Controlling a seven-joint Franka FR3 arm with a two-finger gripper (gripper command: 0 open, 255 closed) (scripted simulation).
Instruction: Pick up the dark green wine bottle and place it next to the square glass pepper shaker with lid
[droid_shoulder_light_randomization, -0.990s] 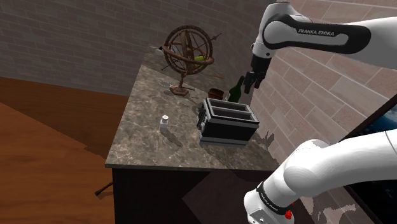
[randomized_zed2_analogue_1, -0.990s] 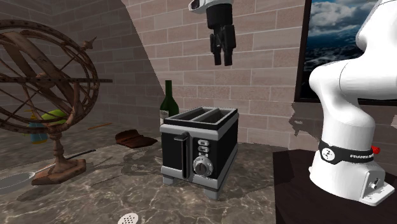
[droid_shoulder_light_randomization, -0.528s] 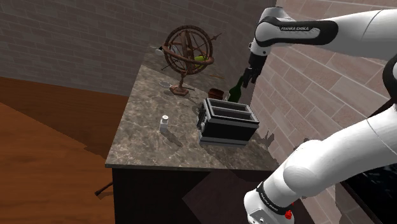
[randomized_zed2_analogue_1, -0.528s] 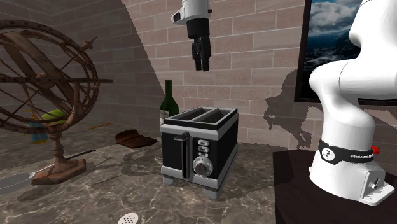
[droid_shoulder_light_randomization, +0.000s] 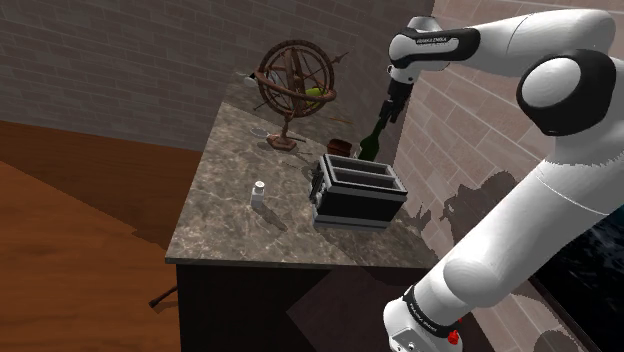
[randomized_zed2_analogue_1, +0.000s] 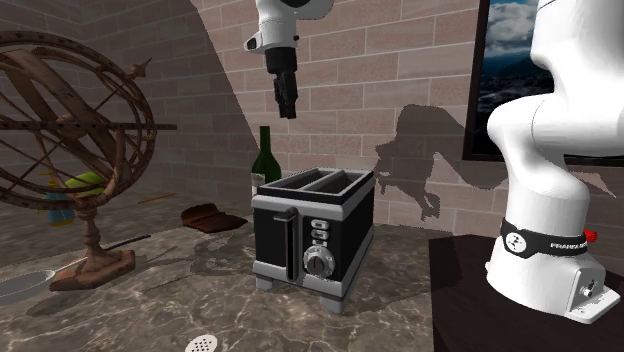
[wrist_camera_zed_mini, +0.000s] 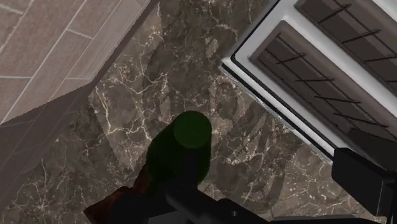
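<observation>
Arm: the white arm (droid_shoulder_light_randomization: 540, 90) reaches from the stand at the shoulder view's lower right, up and over to the back of the counter.

Counter: dark marbled countertop (droid_shoulder_light_randomization: 225, 220) set against a brick wall (droid_shoulder_light_randomization: 480, 130).

Toaster: the black and silver toaster (droid_shoulder_light_randomization: 360, 190) sits near the wall side of the counter, its two slots facing up.

Armillary sphere: the brown ringed globe (droid_shoulder_light_randomization: 293, 85) stands on its foot at the far end of the counter.

Wine bottle: the dark green wine bottle (droid_shoulder_light_randomization: 370, 142) stands upright on the counter behind the toaster, close to the brick wall. A low brown object (droid_shoulder_light_randomization: 340, 145) lies just beside it. In the wrist view its round top is seen from straight above.

Pepper shaker: the small pale shaker (droid_shoulder_light_randomization: 259, 193) stands upright on the open marble. It is on the shoulder view's left of the toaster, well apart from the bottle.

Gripper: the black gripper (droid_shoulder_light_randomization: 390, 108) hangs pointing down just above the bottle's neck, not touching it. The wrist view shows its fingers (wrist_camera_zed_mini: 359, 181) standing apart with nothing clasped between them.
</observation>
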